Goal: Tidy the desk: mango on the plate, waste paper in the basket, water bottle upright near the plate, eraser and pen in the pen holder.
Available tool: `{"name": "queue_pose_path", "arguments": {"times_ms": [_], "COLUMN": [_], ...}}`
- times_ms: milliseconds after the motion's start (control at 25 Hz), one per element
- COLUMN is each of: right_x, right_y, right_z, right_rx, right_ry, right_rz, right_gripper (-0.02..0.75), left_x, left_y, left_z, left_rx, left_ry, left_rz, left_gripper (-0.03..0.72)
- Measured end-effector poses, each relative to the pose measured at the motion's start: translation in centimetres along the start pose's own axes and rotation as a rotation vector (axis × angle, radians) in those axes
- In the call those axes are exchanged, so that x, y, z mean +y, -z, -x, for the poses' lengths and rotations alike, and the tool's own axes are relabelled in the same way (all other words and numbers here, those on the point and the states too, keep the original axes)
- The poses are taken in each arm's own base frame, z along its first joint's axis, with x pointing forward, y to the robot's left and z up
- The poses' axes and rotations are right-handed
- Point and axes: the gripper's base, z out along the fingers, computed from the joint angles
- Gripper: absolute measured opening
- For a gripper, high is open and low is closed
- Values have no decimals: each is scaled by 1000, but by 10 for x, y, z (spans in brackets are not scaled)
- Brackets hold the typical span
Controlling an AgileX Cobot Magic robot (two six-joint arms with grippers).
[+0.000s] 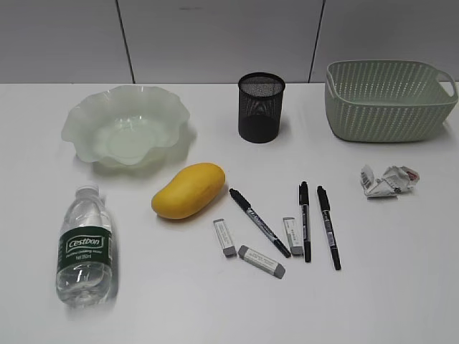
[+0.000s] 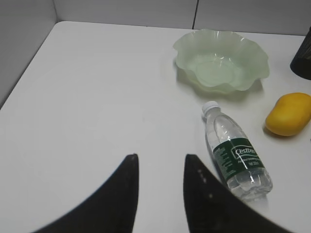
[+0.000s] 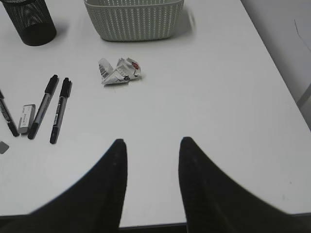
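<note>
Mango (image 1: 188,190) lies on the desk (image 1: 401,287), just in front of the plate (image 1: 126,125); bottle (image 1: 85,246) lies on its side to the mango's left, cap toward the plate. Three pens (image 1: 304,219) and three erasers (image 1: 224,237) lie right of the mango, the holder (image 1: 260,107) behind them. Paper ball (image 1: 388,180) sits in front of the basket (image 1: 388,99). Left gripper (image 2: 160,167) and right gripper (image 3: 148,150) hover with jaws spread, holding nothing
</note>
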Motion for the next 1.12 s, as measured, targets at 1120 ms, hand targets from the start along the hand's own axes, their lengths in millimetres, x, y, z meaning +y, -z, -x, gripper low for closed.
{"name": "queue_pose_path", "arguments": {"times_ms": [1120], "right_x": [0], "right_y": [0], "right_z": [0], "right_rx": [0], "right_ry": [0], "right_rz": [0], "right_gripper": [298], "left_x": [0], "left_y": [0], "left_z": [0], "left_rx": [0], "left_ry": [0], "left_rz": [0], "left_gripper": [237]}}
